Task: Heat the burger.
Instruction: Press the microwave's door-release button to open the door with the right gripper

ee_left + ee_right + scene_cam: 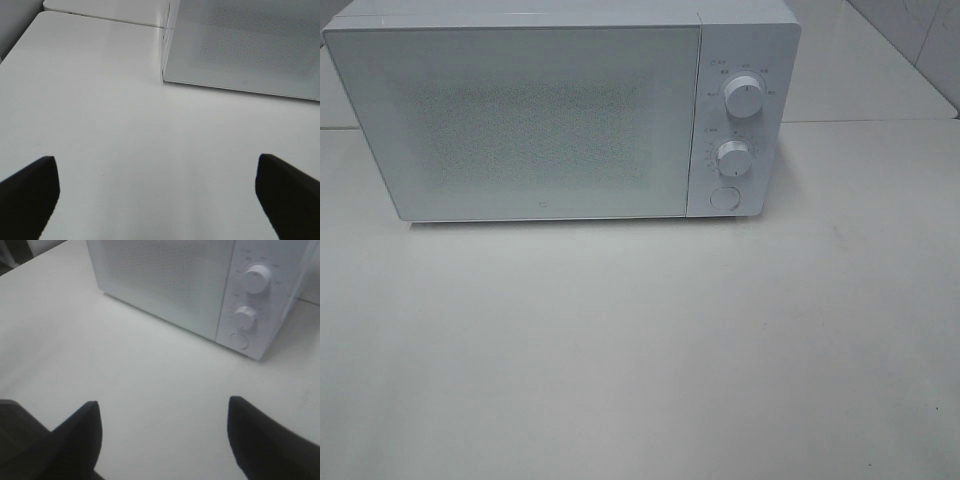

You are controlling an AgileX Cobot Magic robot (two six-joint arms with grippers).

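Observation:
The burger is out of view in every frame. A white microwave (560, 115) stands at the back of the table with its door shut. Two round knobs (744, 98) and a round button (724, 197) sit on its right panel. Neither arm shows in the exterior high view. My left gripper (157, 192) is open above the bare table, facing the microwave's (245, 45) lower left corner. My right gripper (162, 432) is open with nothing between its dark fingers (80, 435), facing the microwave's (200, 285) knob panel.
The white table (640, 350) stretches in front of the microwave. A seam to a second tabletop (860, 70) runs behind on the right. A tiled wall (930, 40) shows at the far right corner.

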